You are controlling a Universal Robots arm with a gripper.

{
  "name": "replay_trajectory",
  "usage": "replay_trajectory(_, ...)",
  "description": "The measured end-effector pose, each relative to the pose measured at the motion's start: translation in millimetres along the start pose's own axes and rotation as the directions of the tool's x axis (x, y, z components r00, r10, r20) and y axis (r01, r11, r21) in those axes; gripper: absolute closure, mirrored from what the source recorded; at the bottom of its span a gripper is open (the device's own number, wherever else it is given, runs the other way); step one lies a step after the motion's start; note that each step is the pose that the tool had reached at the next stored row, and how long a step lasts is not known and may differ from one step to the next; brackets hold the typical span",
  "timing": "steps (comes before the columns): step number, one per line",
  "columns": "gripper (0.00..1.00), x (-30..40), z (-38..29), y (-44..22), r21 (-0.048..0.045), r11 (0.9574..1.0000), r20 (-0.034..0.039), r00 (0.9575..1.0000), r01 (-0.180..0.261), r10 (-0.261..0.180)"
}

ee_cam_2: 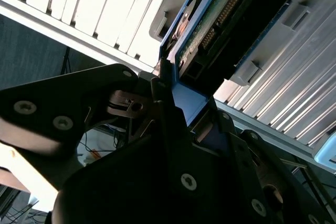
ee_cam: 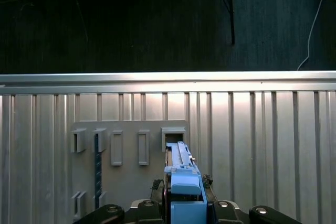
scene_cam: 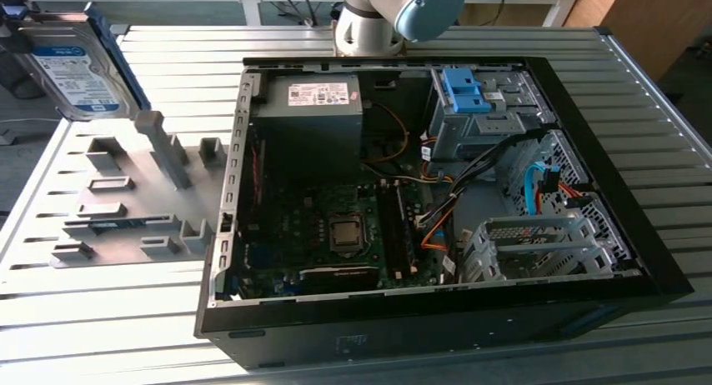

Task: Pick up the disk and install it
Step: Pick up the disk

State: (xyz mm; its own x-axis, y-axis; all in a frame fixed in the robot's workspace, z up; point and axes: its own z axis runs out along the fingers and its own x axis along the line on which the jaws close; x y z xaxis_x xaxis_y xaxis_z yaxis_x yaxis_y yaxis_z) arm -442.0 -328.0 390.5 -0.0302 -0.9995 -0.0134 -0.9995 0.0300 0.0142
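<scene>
One computer case (scene_cam: pixel 659 235): nearest, open, lying on the slatted table (scene_cam: pixel 112 339).
Grey rack (scene_cam: pixel 112 210): left of the case, on the table.
Disk (scene_cam: pixel 76 72): upright over the rack's far end, label showing.
Gripper (ee_cam_2: pixel 173 98): clamped on the disk's blue frame.
Arm base (scene_cam: pixel 373 22): far, behind the case.

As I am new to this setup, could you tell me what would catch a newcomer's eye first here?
The open computer case lies on the ribbed table, filling the middle of the exterior view with its board and cables exposed. At that view's upper left the disk, white-and-blue label showing, is held on edge above a grey slotted fixture plate. In both wrist views the gripper is closed on its blue frame.
</scene>
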Motion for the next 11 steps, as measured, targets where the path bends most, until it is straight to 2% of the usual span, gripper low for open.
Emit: replay_trajectory(11,0.63,-0.1,-8.5,0.1,0.0000,1.0000,0.0000,1.0000,0.000,0.000)
